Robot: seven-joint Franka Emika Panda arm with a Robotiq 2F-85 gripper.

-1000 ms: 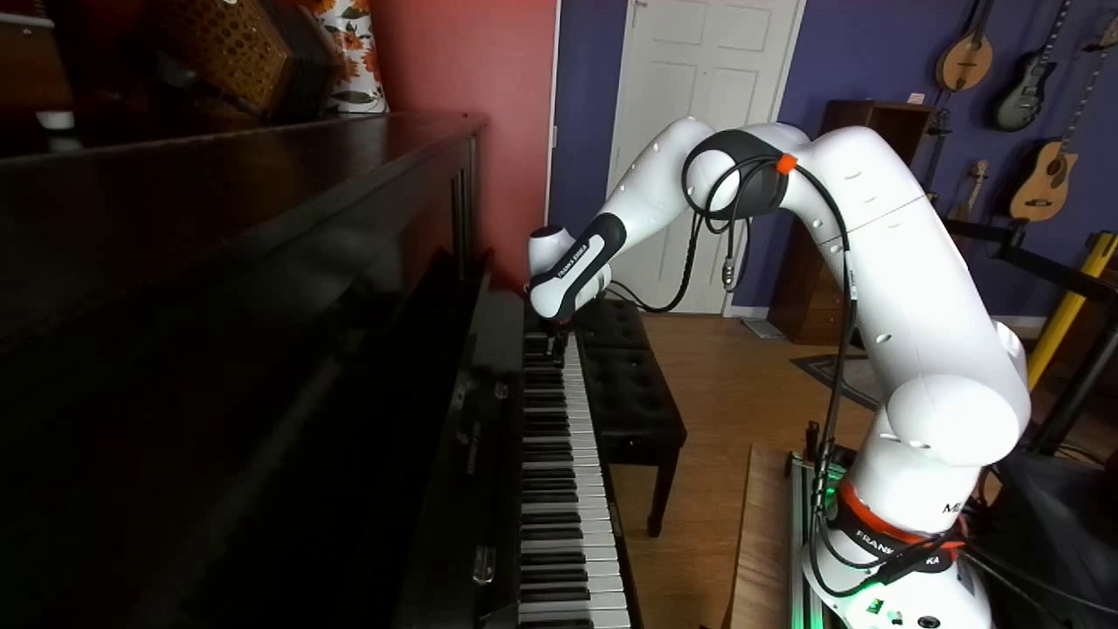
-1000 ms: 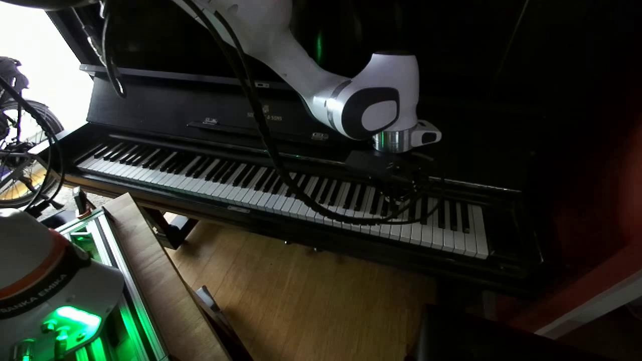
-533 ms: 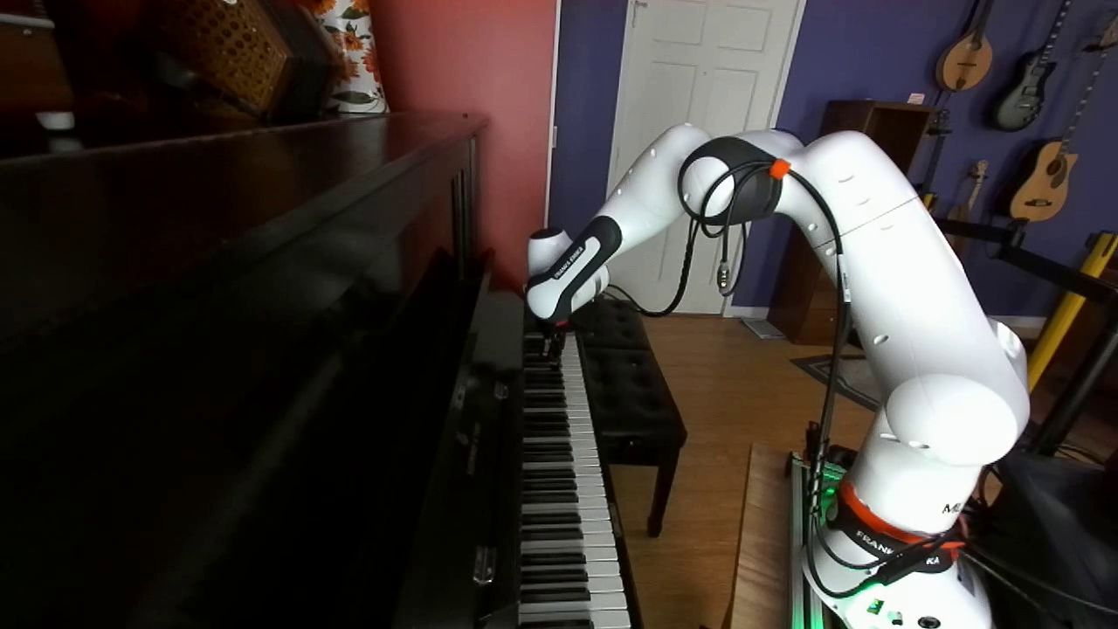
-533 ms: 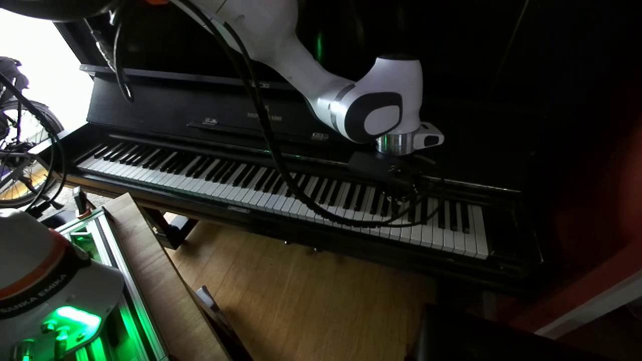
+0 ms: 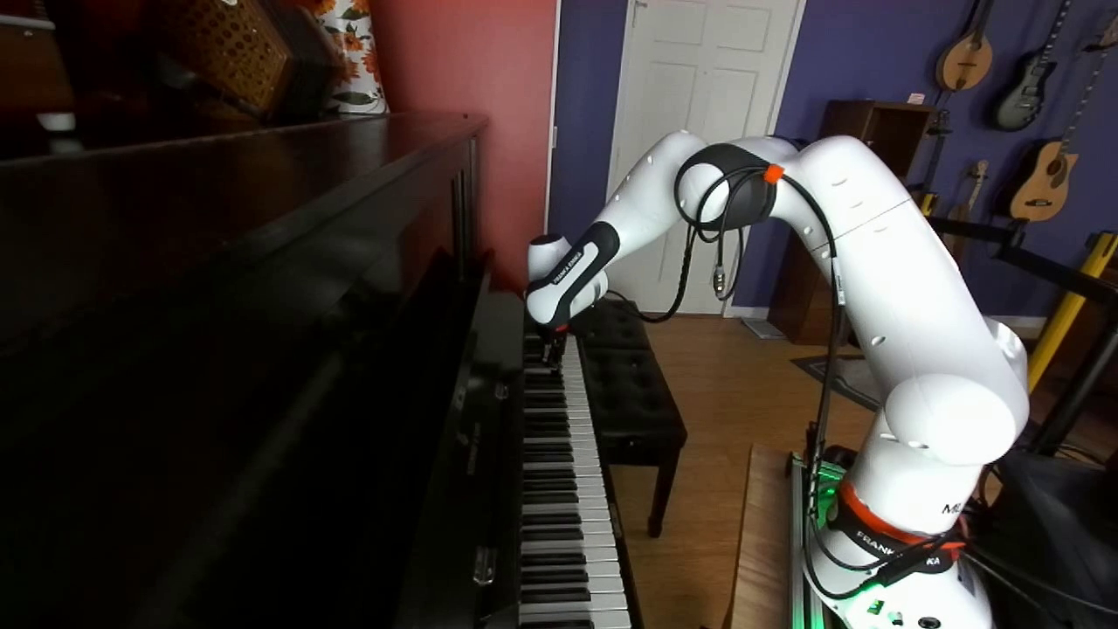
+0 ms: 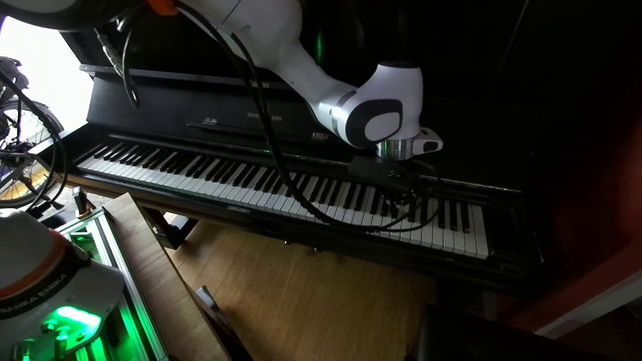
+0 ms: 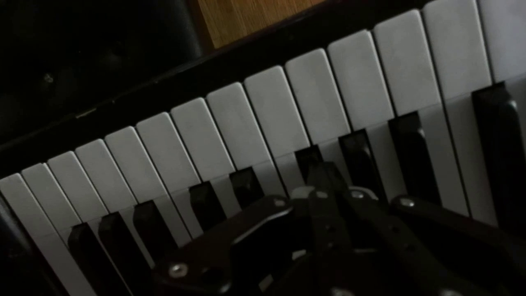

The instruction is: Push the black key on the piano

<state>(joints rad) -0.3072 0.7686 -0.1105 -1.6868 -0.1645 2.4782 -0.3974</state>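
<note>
The dark upright piano [image 5: 502,336] shows in both exterior views, its case also here [image 6: 165,108]. Its row of white and black keys fills the middle of the wrist view. My gripper [image 7: 326,170] points down at the keys, its fingertips together with nothing between them. In the wrist view the tips overlap a black key [image 7: 308,156], whose front end shows just beyond them. I cannot tell whether they touch or press it. Another black key [image 7: 359,150] lies right beside the tips. In the exterior views the gripper [image 5: 554,360] is small and dark, low over the keys toward one end of the keyboard [image 6: 398,199].
A black padded bench [image 5: 624,384] stands along the keyboard and shows in a corner of the wrist view [image 7: 102,37]. The fallboard [image 5: 489,393] rises behind the keys. A black cable [image 6: 301,198] hangs from the arm in front of the keys. A wooden table edge [image 6: 150,271] is by the robot's base.
The arm has come down a little over the last second, lowering my gripper closer to the keys. The hanging cable loop has shifted with it. The piano and bench have not moved.
</note>
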